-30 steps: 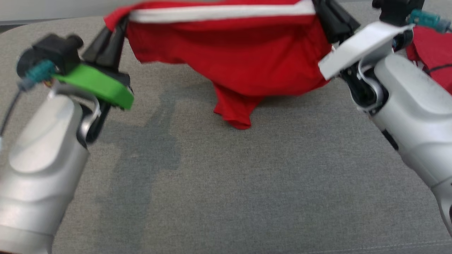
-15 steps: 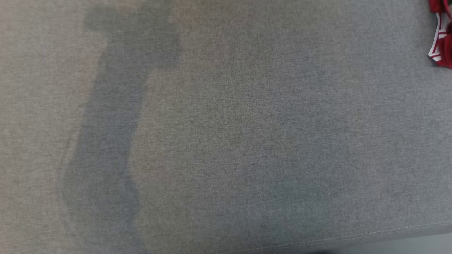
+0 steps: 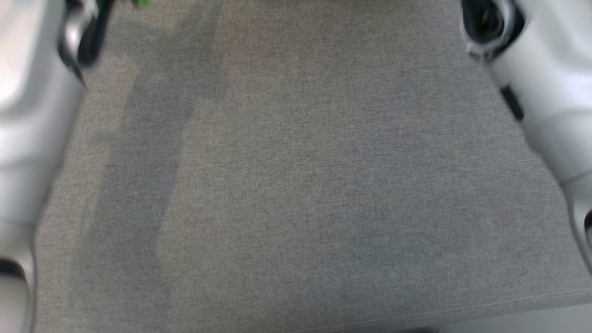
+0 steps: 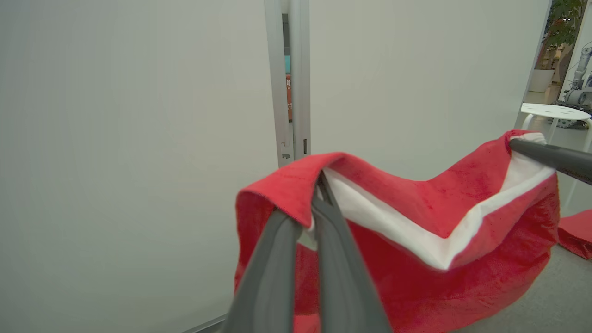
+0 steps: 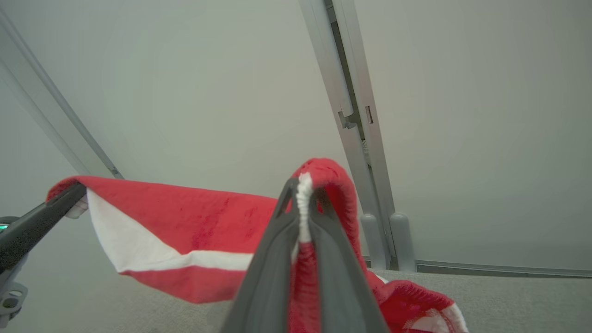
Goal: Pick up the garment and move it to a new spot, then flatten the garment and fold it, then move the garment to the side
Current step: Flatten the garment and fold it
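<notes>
This looks like a robotics lab or test bay set up in an office-type hall. Plain pale partition panels [image 4: 138, 138] joined by aluminium posts [image 4: 291, 83] close off the space. Past their edge stand a white round table [image 4: 552, 111], a potted plant [image 4: 562, 25] and another grey machine [image 4: 578, 90]. The worktop [image 3: 296, 185] is covered in grey fabric with a stitched edge seam.

Left tool [image 4: 319, 182] and right tool [image 5: 303, 187] pinched closed (both raised).
</notes>
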